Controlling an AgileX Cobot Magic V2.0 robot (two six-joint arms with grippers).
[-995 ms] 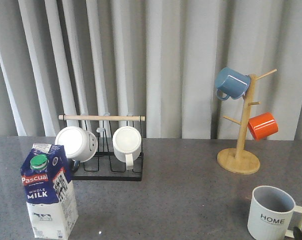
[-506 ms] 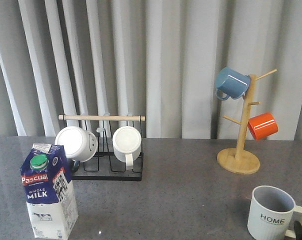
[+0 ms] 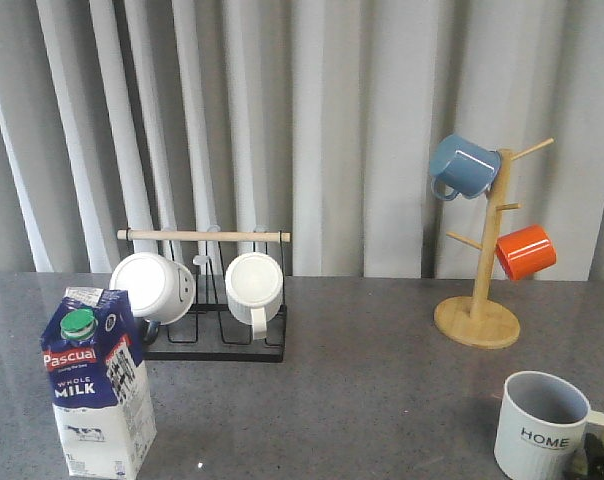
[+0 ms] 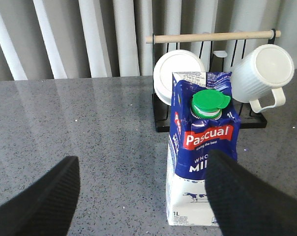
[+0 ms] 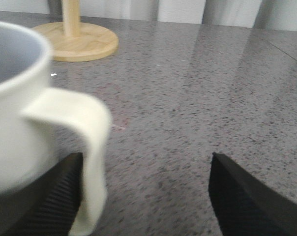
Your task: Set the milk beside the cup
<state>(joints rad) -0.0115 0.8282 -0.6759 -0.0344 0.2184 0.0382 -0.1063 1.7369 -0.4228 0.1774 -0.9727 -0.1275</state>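
The milk [image 3: 97, 395], a blue-and-white carton with a green cap and red "Pascual" label, stands upright at the front left of the grey table. In the left wrist view the milk [image 4: 202, 162] sits just ahead of my open left gripper [image 4: 143, 196], closer to one finger. The cup [image 3: 542, 425], a pale mug marked "HOME", stands at the front right. My right gripper [image 5: 146, 196] is open, and the cup's handle [image 5: 89, 162] lies just inside one of its fingers. A bit of the right gripper [image 3: 600, 464] shows beside the cup.
A black rack [image 3: 217, 345] with a wooden bar holds two white mugs [image 3: 254, 285] behind the milk. A wooden mug tree [image 3: 479, 300] at the back right carries a blue mug [image 3: 462, 167] and an orange mug [image 3: 526, 251]. Grey curtains hang behind.
The right gripper's tip has crept a little further into view beside the cup's handle. The milk and the cup have not moved.
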